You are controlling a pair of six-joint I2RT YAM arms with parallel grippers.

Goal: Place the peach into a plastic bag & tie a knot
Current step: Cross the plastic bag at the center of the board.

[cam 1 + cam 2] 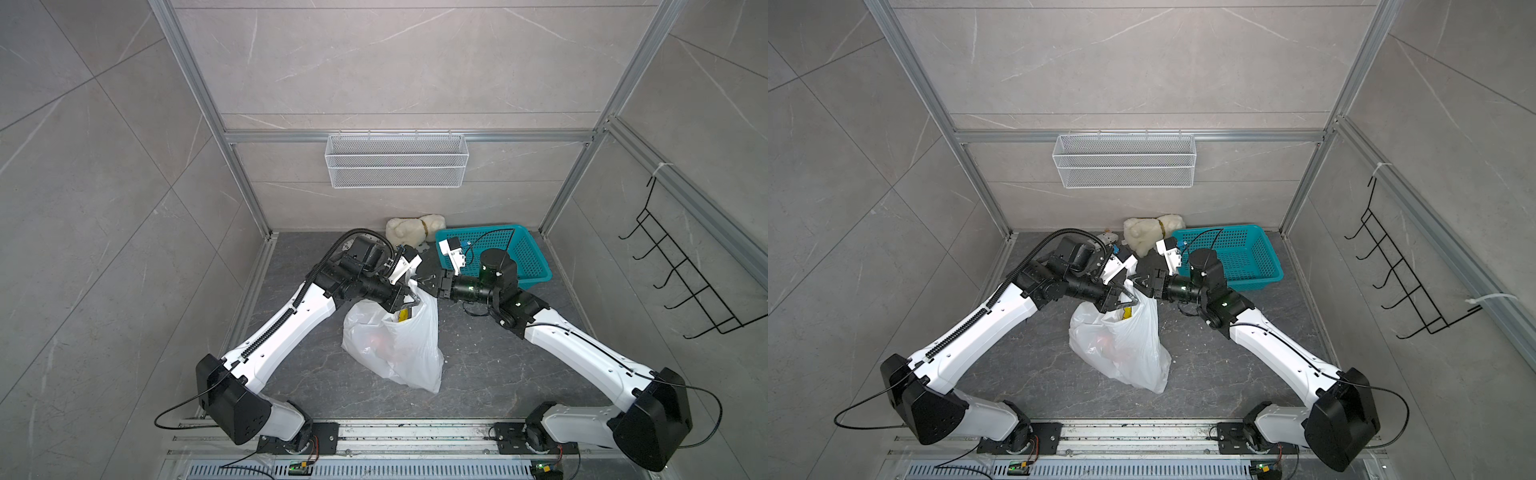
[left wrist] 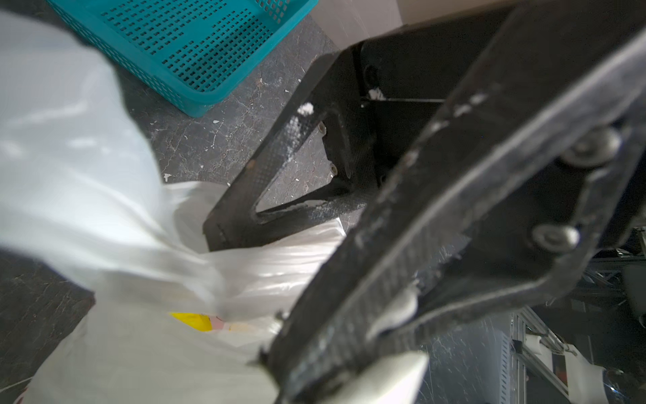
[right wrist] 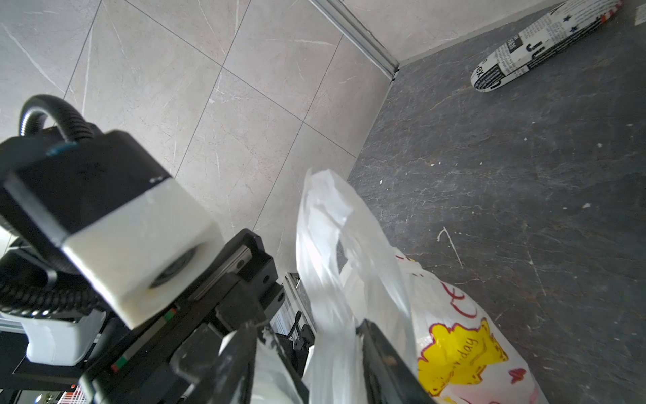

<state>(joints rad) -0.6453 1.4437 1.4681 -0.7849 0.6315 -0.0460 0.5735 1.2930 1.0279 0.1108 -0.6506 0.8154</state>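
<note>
Plastic bag [image 1: 399,353] is found slumped pretty much mid-floor between the two arms, with its mouth drawn up toward the back. A reddish blur, the peach [image 1: 379,341], can be seen through the film low inside. Room-wise it's not bad: bare dark floor [image 1: 478,374] is left open in front of the bag down to the metal rail [image 1: 415,434] and off to both sides, and the side walls are found well apart from it. The back is where it gets crowded, since a teal basket [image 1: 528,257] is parked at the back right, partly covered by the right arm, and a cream plush toy [image 1: 409,232] is tucked against the back wall just beside it. A black-and-white printed packet [image 3: 545,45] is also spotted lying near the wall edge. The left gripper [image 1: 413,302] is clamped fully together on the bag's upper rim, so that edge is held up off the floor. The right gripper [image 1: 428,282] is parked just beside it with its jaws set roughly halfway apart. A loose handle loop [image 3: 328,217] is threaded between its fingers [image 3: 382,360], but nothing is pinched there.
</note>
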